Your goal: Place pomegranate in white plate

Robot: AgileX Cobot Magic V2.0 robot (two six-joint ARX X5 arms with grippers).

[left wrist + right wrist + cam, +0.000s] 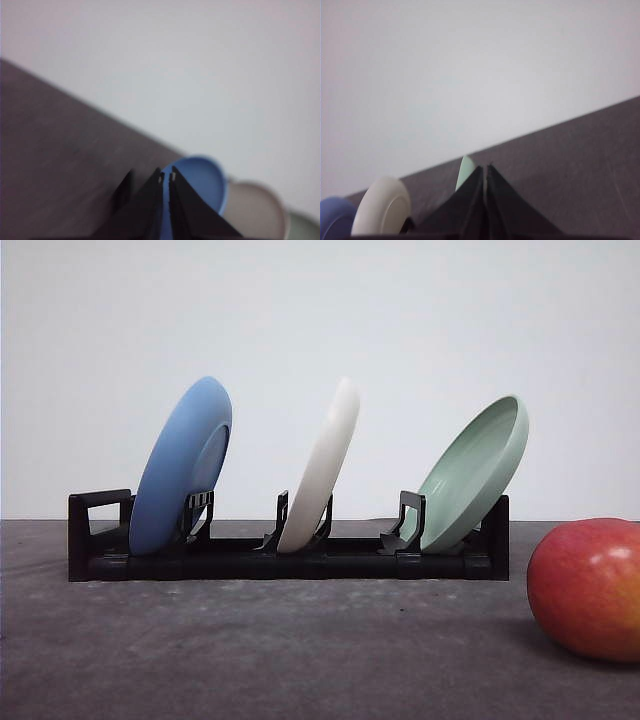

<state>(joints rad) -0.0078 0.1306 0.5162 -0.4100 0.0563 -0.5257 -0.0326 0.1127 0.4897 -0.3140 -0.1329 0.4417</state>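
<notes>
Resting on the table point(300, 650), the pomegranate point(586, 588) lies apart from both pairs of fingers point(166, 176) point(484, 167), each pressed narrow, holding nothing.

Black rack point(290, 562) loaded with blue plate point(180, 468), white plate point(322, 466), pale green plate point(472, 474). Pomegranate point(588, 588) coloured red with orange-yellow patches. Table point(250, 650) dark grey.

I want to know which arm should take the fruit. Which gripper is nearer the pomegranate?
Probably right, though this is only a judgement. The pomegranate sits at the front view's right edge. The right gripper faces the rack's green-plate end; the left gripper faces the blue plate at the far end.
</notes>
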